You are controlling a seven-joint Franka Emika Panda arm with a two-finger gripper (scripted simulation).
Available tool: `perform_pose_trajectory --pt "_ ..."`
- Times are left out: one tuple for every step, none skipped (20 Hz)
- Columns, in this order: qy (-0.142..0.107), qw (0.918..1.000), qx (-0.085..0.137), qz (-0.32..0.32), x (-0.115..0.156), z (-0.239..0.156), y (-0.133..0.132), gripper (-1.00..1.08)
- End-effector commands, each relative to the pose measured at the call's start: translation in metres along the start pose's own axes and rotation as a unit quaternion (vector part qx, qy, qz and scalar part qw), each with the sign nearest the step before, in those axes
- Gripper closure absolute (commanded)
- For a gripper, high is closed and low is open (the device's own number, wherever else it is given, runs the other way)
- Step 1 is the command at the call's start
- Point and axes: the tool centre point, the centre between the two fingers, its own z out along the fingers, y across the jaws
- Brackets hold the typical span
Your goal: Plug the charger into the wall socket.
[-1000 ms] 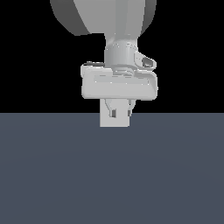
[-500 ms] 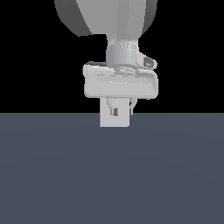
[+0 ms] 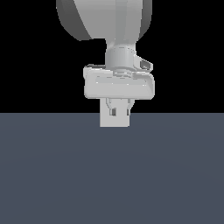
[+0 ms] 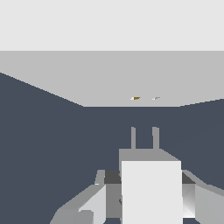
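My gripper (image 3: 119,112) points down and is shut on the charger (image 3: 114,122), a small plain white block just above the dark floor. In the wrist view the charger (image 4: 151,188) sits between my two fingers (image 4: 87,205), with its two grey prongs (image 4: 144,138) pointing at the wall socket (image 4: 131,78). The socket is a large pale flat face filling the far part of that view, with two tiny dots (image 4: 136,98) low on its face, one of them orange. The prongs are short of the socket and roughly in line with the dots. The socket shows in the exterior view as a pale block behind my fingers.
A dark blue-grey floor (image 3: 112,175) fills the lower half of the exterior view and runs up to the socket in the wrist view (image 4: 39,144). The background behind the arm is black.
The hand with the charger has hardly moved in the exterior view. The grip is unchanged.
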Motion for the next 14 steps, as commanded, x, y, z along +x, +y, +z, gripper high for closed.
perform_pose_trajectory --pt "0.0 1.0 0.0 0.0 0.009 0.0 0.0 1.08" --pt "0.0 1.0 0.0 0.0 0.013 0.001 0.0 1.08" --pt "0.0 1.0 0.0 0.0 0.016 0.001 0.0 1.08" --pt "0.0 1.0 0.0 0.0 0.02 0.001 0.0 1.08" --pt "0.0 1.0 0.0 0.0 0.023 0.001 0.0 1.08" --pt "0.0 1.0 0.0 0.0 0.025 0.001 0.0 1.08" --pt "0.0 1.0 0.0 0.0 0.028 0.001 0.0 1.08" --pt "0.0 1.0 0.0 0.0 0.029 0.002 0.0 1.08" --pt "0.0 1.0 0.0 0.0 0.031 0.002 0.0 1.08" --pt "0.0 1.0 0.0 0.0 0.032 0.002 0.0 1.08" --pt "0.0 1.0 0.0 0.0 0.033 0.002 0.0 1.08" --pt "0.0 1.0 0.0 0.0 0.034 0.002 0.0 1.08" --pt "0.0 1.0 0.0 0.0 0.035 0.002 0.0 1.08" --pt "0.0 1.0 0.0 0.0 0.035 0.002 0.0 1.08"
